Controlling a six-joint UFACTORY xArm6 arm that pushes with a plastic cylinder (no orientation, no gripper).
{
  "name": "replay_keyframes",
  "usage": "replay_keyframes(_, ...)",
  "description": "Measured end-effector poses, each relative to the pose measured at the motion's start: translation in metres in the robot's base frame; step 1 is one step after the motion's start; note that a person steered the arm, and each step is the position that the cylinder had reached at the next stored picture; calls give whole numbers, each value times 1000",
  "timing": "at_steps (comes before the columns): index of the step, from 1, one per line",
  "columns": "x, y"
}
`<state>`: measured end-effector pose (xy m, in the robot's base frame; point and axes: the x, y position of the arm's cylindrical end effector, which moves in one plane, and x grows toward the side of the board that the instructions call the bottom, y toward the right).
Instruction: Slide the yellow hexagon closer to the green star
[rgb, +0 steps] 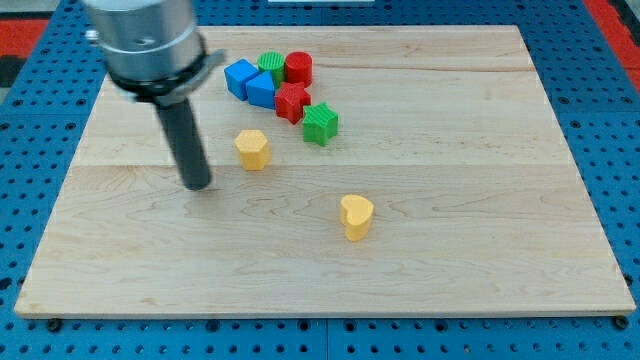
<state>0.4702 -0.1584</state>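
The yellow hexagon (253, 149) lies left of the board's middle, to the lower left of the green star (320, 123), about one block-width apart. My tip (198, 185) touches the board to the lower left of the hexagon, with a small gap between them. The rod stands upright under the grey arm body (147, 40) at the view's upper left.
A yellow heart (356, 216) lies below the middle. A cluster sits at the top: a blue cube, a blue triangle, a green round block (271, 64), a red cylinder (298, 69) and a red star (292, 101) touching the green star. The wooden board (500, 200) rests on a blue pegboard.
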Motion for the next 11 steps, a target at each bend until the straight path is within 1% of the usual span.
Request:
replay_keyframes(1,-18,-19)
replay_keyframes(2,-32,-12)
replay_keyframes(4,-32,40)
replay_keyframes(6,-33,79)
replay_keyframes(8,-26,89)
replay_keyframes(9,-11,91)
replay_keyframes(10,-18,93)
replay_keyframes(11,-36,94)
